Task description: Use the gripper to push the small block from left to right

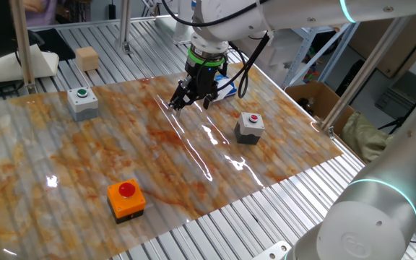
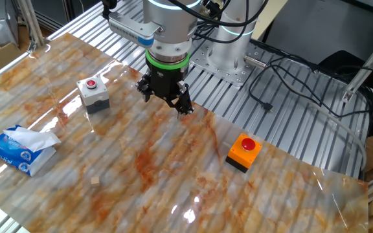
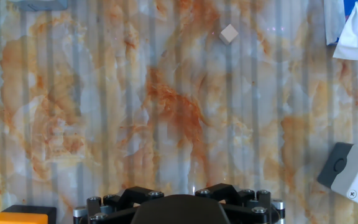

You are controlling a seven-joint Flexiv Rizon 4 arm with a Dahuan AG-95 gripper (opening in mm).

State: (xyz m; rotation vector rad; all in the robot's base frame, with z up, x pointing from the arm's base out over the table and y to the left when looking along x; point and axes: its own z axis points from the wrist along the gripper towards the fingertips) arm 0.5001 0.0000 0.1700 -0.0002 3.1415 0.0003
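The small block (image 2: 95, 181) is a tiny plain tan cube on the marbled mat (image 2: 173, 168), near the mat's front edge in the other fixed view. In the hand view it (image 3: 229, 33) lies far ahead, slightly right of centre. I cannot make it out in the one fixed view. The gripper (image 2: 166, 100), a black claw under a green ring, hovers high over the mat's far side, well away from the block. Its fingers stand spread and hold nothing. It also shows in the one fixed view (image 1: 191, 100). The hand view shows its black base (image 3: 179, 208) and spread fingers.
A grey box with a red button (image 2: 92, 94) stands near the gripper. An orange box with a red button (image 2: 243, 152), a grey box with a green button (image 1: 83, 102) and a tissue pack (image 2: 21, 150) are also on the mat. A larger tan wooden cube (image 1: 87, 58) sits off the mat.
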